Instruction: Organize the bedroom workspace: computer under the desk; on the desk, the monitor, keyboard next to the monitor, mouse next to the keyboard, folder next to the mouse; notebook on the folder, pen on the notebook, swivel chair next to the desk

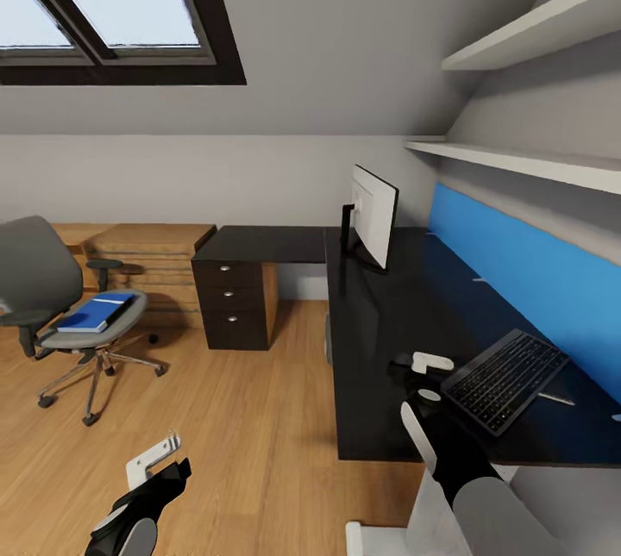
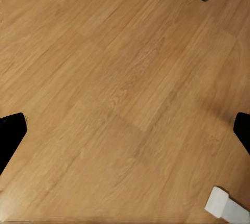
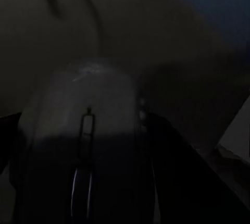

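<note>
— What sits above the work area?
— Two long white wall shelves (image 1: 526, 161), one above the other, and a dark-framed skylight window (image 1: 112, 13) in the sloped ceiling.
— And by the far wall?
— A low light wooden dresser (image 1: 142, 259), standing on the floor.

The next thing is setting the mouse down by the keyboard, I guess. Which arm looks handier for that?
Right. Its end effector is over the desk beside the keyboard, with the mouse between its fingers. The left end effector hangs over bare floor.
</note>
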Controlling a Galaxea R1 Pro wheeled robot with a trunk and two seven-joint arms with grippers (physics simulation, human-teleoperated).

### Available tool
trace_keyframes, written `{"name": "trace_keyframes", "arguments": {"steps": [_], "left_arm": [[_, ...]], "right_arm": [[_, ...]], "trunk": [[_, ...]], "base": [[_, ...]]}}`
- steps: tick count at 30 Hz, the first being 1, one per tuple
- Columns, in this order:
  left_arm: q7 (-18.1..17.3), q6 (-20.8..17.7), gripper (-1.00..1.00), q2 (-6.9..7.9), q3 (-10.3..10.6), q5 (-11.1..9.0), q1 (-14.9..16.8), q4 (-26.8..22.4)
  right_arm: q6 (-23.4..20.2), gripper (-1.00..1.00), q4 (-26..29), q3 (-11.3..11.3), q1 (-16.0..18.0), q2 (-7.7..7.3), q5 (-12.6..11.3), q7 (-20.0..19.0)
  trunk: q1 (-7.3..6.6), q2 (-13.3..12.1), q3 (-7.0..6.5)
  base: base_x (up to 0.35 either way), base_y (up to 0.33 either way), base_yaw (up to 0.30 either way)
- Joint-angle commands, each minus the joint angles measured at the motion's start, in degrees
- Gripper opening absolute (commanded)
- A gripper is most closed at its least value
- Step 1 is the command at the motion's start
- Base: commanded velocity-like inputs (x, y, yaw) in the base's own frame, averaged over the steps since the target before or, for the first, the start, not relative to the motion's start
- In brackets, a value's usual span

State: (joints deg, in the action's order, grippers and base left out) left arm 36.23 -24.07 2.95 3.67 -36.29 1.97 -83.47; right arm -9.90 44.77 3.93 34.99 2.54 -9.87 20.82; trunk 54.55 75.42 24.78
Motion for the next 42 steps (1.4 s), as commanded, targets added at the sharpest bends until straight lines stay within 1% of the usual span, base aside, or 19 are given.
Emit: {"name": "trace_keyframes", "arguments": {"steps": [1,3,6,10,15,17,18,20,22,23,29,31,32,33,37,42], "left_arm": [[0.5,-0.1,1.00,0.05,0.5,-0.2,0.1,0.0],[0.5,0.0,1.00,0.04,1.2,-0.1,0.1,0.1],[0.5,0.0,1.00,0.04,1.5,0.0,0.1,0.1],[0.4,0.0,1.00,0.04,1.7,0.0,0.1,0.1],[0.4,0.1,1.00,0.04,1.6,0.0,0.1,-0.1],[0.4,0.1,1.00,0.00,1.7,0.0,0.1,-0.1],[0.4,0.1,1.00,-0.01,1.7,0.0,0.1,-0.1],[0.5,0.1,1.00,0.00,2.2,0.0,0.1,-0.1],[0.5,0.2,1.00,0.05,3.5,0.0,0.1,-0.1],[0.6,0.3,1.00,0.11,4.9,0.1,0.1,-0.1],[0.5,0.3,1.00,0.13,5.2,0.1,0.1,-0.1],[0.5,0.2,1.00,0.13,5.2,0.1,0.1,-0.1],[0.5,0.2,1.00,0.13,5.2,0.1,0.1,-0.1],[0.5,0.2,1.00,0.13,5.2,0.1,0.1,-0.1],[0.5,0.2,1.00,0.13,5.2,0.1,0.1,-0.1],[0.5,0.2,1.00,0.13,5.2,0.1,0.1,-0.1]], "right_arm": [[-0.3,-1.00,0.2,0.3,0.0,0.11,-0.6,0.5],[-0.4,-1.00,0.2,0.3,0.0,0.22,-0.6,0.5],[-0.4,-1.00,0.2,0.6,0.0,0.28,-0.6,0.5],[-0.4,-1.00,0.2,2.3,0.0,0.27,-0.6,0.5],[-0.4,-1.00,0.2,3.9,-0.1,0.34,-0.6,0.5],[-0.4,-1.00,0.1,5.3,-0.2,0.35,-0.6,0.5],[-0.4,-1.00,0.1,5.6,-0.2,0.35,-0.6,0.5],[-0.3,-1.00,0.1,6.2,-0.4,0.35,-0.6,0.5],[-0.3,-1.00,0.1,6.6,-0.5,0.36,-0.6,0.4],[-0.2,-1.00,0.1,7.0,-0.8,0.39,-0.7,0.2],[-0.1,-1.00,0.1,7.1,-0.9,0.43,-0.7,0.2],[-0.1,-1.00,0.1,7.6,-1.0,0.49,-0.7,0.2],[-0.1,-1.00,0.1,7.7,-1.0,0.73,-0.7,0.3],[-0.1,-1.00,0.1,7.9,-1.0,1.73,-0.6,0.4],[-0.1,-1.00,0.1,8.0,-1.0,2.36,-0.6,0.4],[0.0,-1.00,0.1,8.1,-1.2,2.40,-0.6,0.5]], "trunk": [[0.00,0.0,0.07],[0.00,0.0,0.07],[0.00,0.0,0.07],[0.00,0.0,0.07],[0.00,0.0,0.07],[0.00,0.0,0.07],[0.00,0.0,0.07],[0.00,0.0,0.07],[0.00,0.0,0.07],[0.00,0.0,0.07],[0.00,0.0,0.07],[0.00,0.0,0.07],[0.00,0.0,0.07],[0.00,0.0,0.07],[0.00,0.0,0.07],[0.00,0.0,-0.19]], "base": [[0.000,0.000,0.227],[0.000,0.000,0.254],[0.000,0.000,0.265],[0.000,0.089,0.271],[0.000,0.292,0.271],[0.000,0.313,0.167],[0.000,0.315,0.104],[0.000,0.316,0.060],[0.000,0.317,0.028],[0.000,0.320,0.004],[0.000,0.320,0.001],[0.000,0.321,0.000],[0.000,0.322,0.000],[0.000,0.322,0.000],[0.000,0.322,0.000],[0.000,0.322,0.000]]}}
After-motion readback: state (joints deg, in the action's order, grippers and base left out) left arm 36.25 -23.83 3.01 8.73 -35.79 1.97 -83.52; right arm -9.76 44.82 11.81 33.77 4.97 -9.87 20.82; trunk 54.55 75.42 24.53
